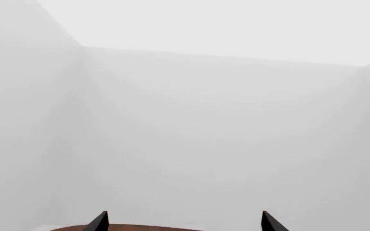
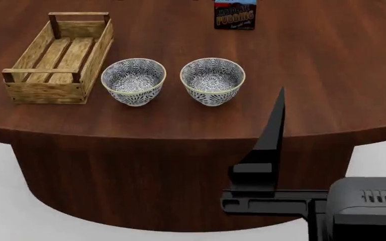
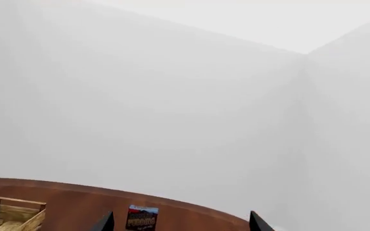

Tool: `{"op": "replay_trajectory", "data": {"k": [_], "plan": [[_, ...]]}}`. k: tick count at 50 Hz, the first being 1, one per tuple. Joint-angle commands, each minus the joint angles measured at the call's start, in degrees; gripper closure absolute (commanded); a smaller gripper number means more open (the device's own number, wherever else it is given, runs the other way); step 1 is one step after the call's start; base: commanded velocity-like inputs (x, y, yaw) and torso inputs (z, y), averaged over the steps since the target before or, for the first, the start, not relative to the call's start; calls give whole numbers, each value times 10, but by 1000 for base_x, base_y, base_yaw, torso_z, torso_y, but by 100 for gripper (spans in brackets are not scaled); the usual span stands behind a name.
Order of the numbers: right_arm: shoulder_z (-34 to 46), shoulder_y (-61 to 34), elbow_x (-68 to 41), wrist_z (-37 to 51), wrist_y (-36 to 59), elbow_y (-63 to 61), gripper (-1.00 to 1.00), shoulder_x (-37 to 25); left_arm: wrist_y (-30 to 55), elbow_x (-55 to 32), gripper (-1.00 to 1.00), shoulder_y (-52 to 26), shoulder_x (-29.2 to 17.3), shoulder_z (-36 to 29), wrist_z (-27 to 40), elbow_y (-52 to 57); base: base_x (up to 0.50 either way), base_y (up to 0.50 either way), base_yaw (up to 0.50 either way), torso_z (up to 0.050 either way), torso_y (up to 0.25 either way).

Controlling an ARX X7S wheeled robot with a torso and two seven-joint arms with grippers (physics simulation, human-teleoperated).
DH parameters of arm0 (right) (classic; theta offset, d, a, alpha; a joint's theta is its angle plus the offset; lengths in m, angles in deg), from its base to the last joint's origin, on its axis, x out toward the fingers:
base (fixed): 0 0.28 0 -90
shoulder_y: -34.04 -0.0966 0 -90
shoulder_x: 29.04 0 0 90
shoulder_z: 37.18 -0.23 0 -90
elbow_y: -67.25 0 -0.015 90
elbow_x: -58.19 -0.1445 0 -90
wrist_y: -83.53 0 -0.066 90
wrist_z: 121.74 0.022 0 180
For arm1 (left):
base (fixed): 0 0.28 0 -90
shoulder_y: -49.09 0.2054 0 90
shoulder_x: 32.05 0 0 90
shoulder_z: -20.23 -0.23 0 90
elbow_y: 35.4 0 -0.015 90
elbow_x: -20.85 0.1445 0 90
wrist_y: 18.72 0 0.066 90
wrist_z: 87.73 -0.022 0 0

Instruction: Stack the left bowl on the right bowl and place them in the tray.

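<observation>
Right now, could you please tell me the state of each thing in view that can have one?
left bowl: upright, empty, on the table beside the tray
right bowl: upright, empty, apart from the left bowl
tray: upright, empty
pudding box: standing upright at the far side
right end effector: open, empty, at the table's near edge
left end effector: open, empty, only the fingertips show

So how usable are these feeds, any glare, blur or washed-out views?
Head view: sharp, evenly lit, soft shadows under both bowls and the tray. Left wrist view: nearly all pale featureless wall, only finger tips showing. Right wrist view: mostly blank wall, pudding box small at the edge.
</observation>
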Motion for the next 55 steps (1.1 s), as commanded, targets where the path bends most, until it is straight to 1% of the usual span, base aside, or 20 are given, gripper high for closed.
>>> {"op": "replay_trajectory", "data": {"k": [1,5,13,18,36,43,48,55], "plan": [[197,-144,-80,125,-114,-10,-100,-124,-179,-58,-100,-90,-182,-206,165,15,379,340,0,0,0],[261,-192,-79,137,-145,-10,-100,-142,-188,-53,-100,-103,-183,-228,171,14,392,342,0,0,0],[391,-283,-64,152,-202,-10,-100,-164,-191,-53,-100,-118,-182,-243,173,13,407,327,0,0,0],[445,-322,-57,158,-221,-9,-100,-166,-190,-53,-100,-126,-181,-251,173,10,441,276,0,0,0],[467,-332,-49,154,-240,-7,-100,-176,-185,-57,-100,-148,-181,-266,179,9,476,184,0,0,1],[469,-344,-56,154,-235,-3,-100,-171,-187,-58,-100,-154,-183,-271,183,11,480,144,0,0,1],[468,-352,-63,153,-230,-3,-100,-168,-194,-62,-100,-164,-194,-276,188,14,481,145,0,0,0],[469,-368,-74,154,-222,-5,-100,-166,-224,-54,-100,-185,-218,-313,199,15,484,145,0,0,1]]}}
